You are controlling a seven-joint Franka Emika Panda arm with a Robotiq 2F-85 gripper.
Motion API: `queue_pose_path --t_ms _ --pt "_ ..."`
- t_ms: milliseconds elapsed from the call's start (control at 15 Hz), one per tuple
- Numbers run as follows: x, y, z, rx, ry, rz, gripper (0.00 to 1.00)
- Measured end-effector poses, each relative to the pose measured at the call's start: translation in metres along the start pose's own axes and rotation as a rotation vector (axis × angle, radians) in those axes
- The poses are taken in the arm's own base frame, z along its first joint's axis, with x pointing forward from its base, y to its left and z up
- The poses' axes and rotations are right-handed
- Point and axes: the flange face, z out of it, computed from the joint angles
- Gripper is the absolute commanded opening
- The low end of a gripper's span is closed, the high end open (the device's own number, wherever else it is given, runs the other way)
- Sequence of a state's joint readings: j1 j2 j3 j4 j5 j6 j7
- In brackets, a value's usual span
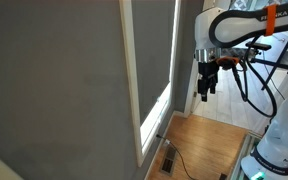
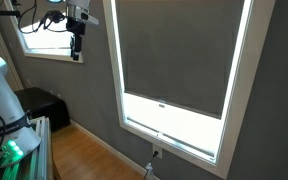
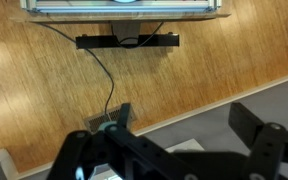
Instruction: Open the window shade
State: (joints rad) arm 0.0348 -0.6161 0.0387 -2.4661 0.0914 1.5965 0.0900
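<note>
Window shade [image 2: 174, 55] well apart from hand [image 2: 77, 52]

window shade [image 2: 174, 55] | dark grey | mostly lowered (bright gap beneath)

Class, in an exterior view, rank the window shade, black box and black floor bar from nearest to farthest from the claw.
1. window shade, beside the claw.
2. black box, on the floor below; nearly ties the shade.
3. black floor bar, under the window, farthest.

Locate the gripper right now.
In an exterior view the gripper hangs open at top left, apart from the window shade, before a smaller window.
</note>
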Motion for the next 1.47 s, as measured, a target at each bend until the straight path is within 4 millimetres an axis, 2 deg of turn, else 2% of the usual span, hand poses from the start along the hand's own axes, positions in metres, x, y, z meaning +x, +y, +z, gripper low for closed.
queue_pose_path --t_ms 267,733,1000,1467 --pt "0.025 0.019 0.009 -0.017 0.039 0.017 1.00" --pt "0.094 0.072 0.061 -0.107 0.122 -0.053 1.00" --pt "0.140 0.106 0.105 -0.131 0.203 -0.163 1.00" --pt "0.201 0.171 0.206 -0.069 0.272 -0.235 1.00"
